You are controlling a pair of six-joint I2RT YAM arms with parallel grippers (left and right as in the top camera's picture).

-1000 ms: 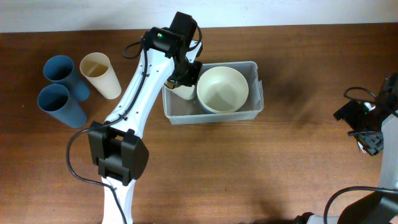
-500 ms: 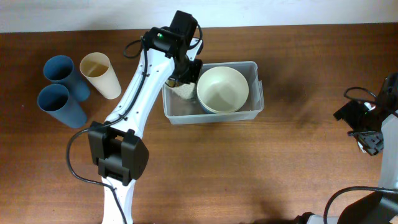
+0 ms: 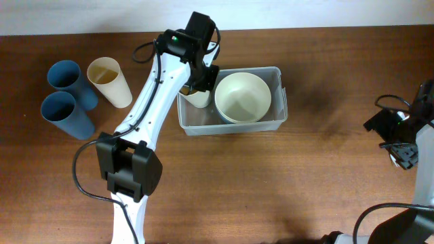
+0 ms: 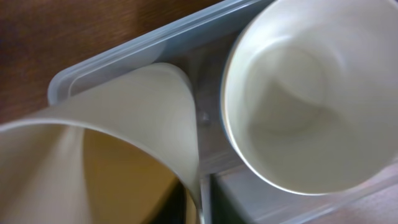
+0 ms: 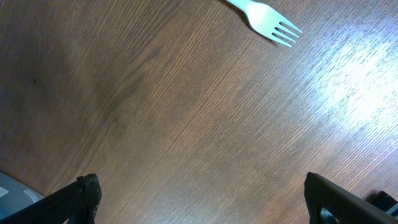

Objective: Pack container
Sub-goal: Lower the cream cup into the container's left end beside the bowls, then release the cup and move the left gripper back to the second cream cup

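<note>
L pincer (image 3: pixel 201 85) clenched on wall of cream cup (image 3: pixel 200 99), tilted, low in the end of the container (image 3: pixel 230 126) nearer the loose cups. Container sits mid-table (image 3: pixel 271 183), toward far edge. Cream bowl (image 3: pixel 243 97) fills the rest of it, right beside the cup. L wrist view: cup rim runs down btwn the dark fingers (image 4: pixel 186 208), bowl close alongside. R pincer (image 5: pixel 205 205) released, jaws wide, hanging over bare wood w/ a white plastic fork (image 5: pixel 264 22) lying beyond it, well apart from container. Two blue cups (image 3: pixel 66 76) & a second cream cup (image 3: pixel 108 81) lie at far-L of table.
</note>
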